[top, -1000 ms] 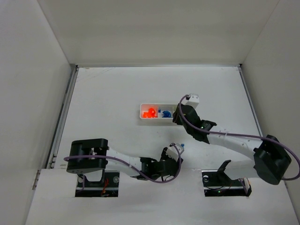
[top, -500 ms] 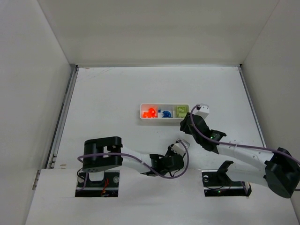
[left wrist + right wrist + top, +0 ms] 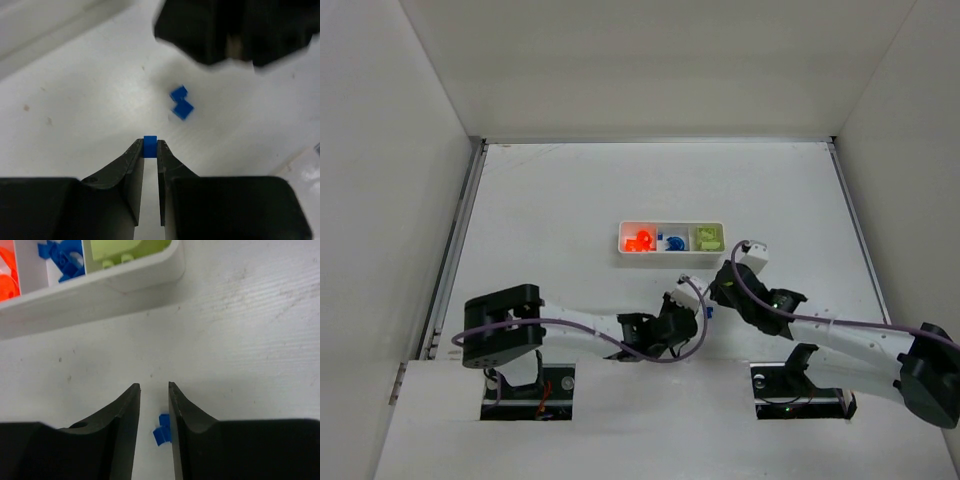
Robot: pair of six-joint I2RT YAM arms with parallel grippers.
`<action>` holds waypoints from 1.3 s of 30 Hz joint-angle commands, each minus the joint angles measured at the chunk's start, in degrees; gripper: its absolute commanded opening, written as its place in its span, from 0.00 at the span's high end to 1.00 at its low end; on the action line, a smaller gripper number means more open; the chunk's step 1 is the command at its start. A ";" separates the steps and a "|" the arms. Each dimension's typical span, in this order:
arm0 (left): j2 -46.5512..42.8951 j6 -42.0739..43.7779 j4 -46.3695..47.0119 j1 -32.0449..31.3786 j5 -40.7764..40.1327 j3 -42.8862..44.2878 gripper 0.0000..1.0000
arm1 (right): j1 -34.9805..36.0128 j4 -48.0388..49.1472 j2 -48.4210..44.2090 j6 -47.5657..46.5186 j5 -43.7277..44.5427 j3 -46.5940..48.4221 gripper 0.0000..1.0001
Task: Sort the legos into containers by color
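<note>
Table [image 3: 550, 190]: white, walled in. The work area sits near the front, btwn the tray and the arm bases.
L arm [image 3: 580, 330]: reaches low across the front twd centre.
R arm [image 3: 840, 335]: reaches in from the right, wrist just below the tray's right end.
Tray [image 3: 670, 256]: long, white, 3 compartments, lying across mid-table.
Left compartment: orange legos [image 3: 639, 241] inside.
Middle compartment: blue legos [image 3: 62, 255] inside, several pcs.
Right compartment: green legos [image 3: 127, 250] inside.
L gripper [image 3: 150, 146]: fingers closed onto a tiny blue brick [image 3: 150, 143], pinched right at the tips, just above the table and well short of the tray.
R gripper [image 3: 154, 386]: fingers a narrow gap apart, nothing btwn the tips. It points down at the table near the tray's front wall.
Loose pair [image 3: 181, 102]: 2 tiny blue bricks touching each other on the table, just ahead of the L gripper. In the R wrist view they lie under the R gripper, partly hidden by one finger.
Done (est.): orange and green look sorted, most of the blue too.
Left (est.): 3 blue pcs, i.e. the pinched one to carry to the middle compartment, then the loose pair.
Other strays: none seen in the top view, but pcs this small are hard to rule out.
</note>
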 commanded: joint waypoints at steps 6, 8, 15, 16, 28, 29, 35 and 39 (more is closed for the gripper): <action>-10.82 -2.21 1.03 11.94 -1.09 0.82 0.89 | 6.53 -10.43 2.99 5.06 0.81 3.36 0.53; -11.35 -1.95 0.94 15.19 -0.74 2.57 0.89 | 6.71 -11.13 4.40 5.49 0.81 4.06 0.52; -1.96 -0.90 0.41 24.86 2.77 11.53 0.87 | 7.59 -10.26 6.25 6.03 0.99 4.50 0.48; -0.12 -0.63 0.32 25.74 3.39 12.76 0.87 | 7.59 -9.90 6.77 5.59 0.72 4.50 0.48; 10.97 -0.10 -0.38 30.67 8.31 20.33 0.84 | 7.59 -6.57 10.21 3.65 -0.86 5.03 0.55; 11.67 -0.02 -0.38 30.76 8.31 20.77 0.83 | 7.59 -6.30 10.38 3.65 -1.03 5.03 0.55; 13.44 0.42 -0.65 30.76 8.32 22.18 0.65 | 7.59 -5.77 11.79 2.51 -1.30 5.03 0.57; 9.93 0.51 -0.38 30.32 8.23 20.69 0.59 | 7.59 -5.77 12.40 1.89 -1.39 5.47 0.61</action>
